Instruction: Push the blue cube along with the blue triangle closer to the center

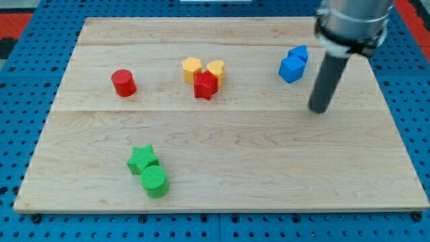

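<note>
Green cylinder (pixel 155 181) sits nearest the view's bottom, touching the green star (pixel 142 158) just above it, both low on the view's left of the table (pixel 269 168).

Mid-board, toward the top: red star-ish block (pixel 205 86) touching two yellow blocks, a yellow hexagon (pixel 191 68) on its upper left and a yellow heart-like block (pixel 216 69) on its upper right. Red cylinder (pixel 123 83) stands alone, well apart to the view's left.

Task blocks are at the view's upper right: blue cube (pixel 291 68) with the blue triangle (pixel 299 52) touching it from above-right. Both well apart from the board centre.

My tip (pixel 320 109) is on the table, near the blue cube, below it and to the view's right, not touching either blue block. Rod leans up toward the view's top right corner.

No gripper on this arm, just the rod, so nothing to call open or closed.

No brands, labels or readable writing anywhere. Wooden board lies on a blue perforated surface (pixel 20 121).
</note>
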Controlling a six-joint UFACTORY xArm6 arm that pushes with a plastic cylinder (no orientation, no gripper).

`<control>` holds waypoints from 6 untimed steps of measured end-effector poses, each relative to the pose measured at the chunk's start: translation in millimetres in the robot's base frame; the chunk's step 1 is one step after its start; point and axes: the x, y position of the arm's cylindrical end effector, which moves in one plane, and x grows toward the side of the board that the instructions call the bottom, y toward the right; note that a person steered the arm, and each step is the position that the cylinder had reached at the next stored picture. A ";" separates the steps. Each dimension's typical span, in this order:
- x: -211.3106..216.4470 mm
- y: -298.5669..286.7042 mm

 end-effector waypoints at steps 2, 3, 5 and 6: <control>-138.9 19.9; -146.4 -12.5; -71.4 -51.9; -65.5 -35.1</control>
